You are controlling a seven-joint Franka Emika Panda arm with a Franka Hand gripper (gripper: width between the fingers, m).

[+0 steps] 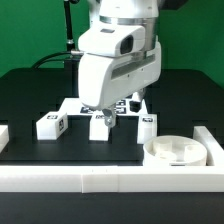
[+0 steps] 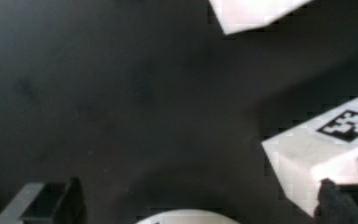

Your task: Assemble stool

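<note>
Three short white stool legs with marker tags stand on the black table: one on the exterior view's left [image 1: 52, 124], one in the middle [image 1: 101, 127], one on the right [image 1: 146, 124]. The round white seat disc [image 1: 172, 151] lies in the corner of the white rails. My gripper [image 1: 103, 113] hangs over the gap between the middle and right legs, jaws apart. In the wrist view the gripper [image 2: 202, 200] is open, and a rounded white part [image 2: 190, 217] shows between the dark fingertips [image 2: 51, 200], not clamped. A tagged leg [image 2: 336, 135] lies off to one side.
The marker board [image 1: 75, 104] lies flat behind the legs, partly hidden by the arm; a white corner [image 2: 265, 12], perhaps of it, shows in the wrist view. Long white border rails run along the front [image 1: 100, 178] and the exterior view's right [image 1: 212, 145].
</note>
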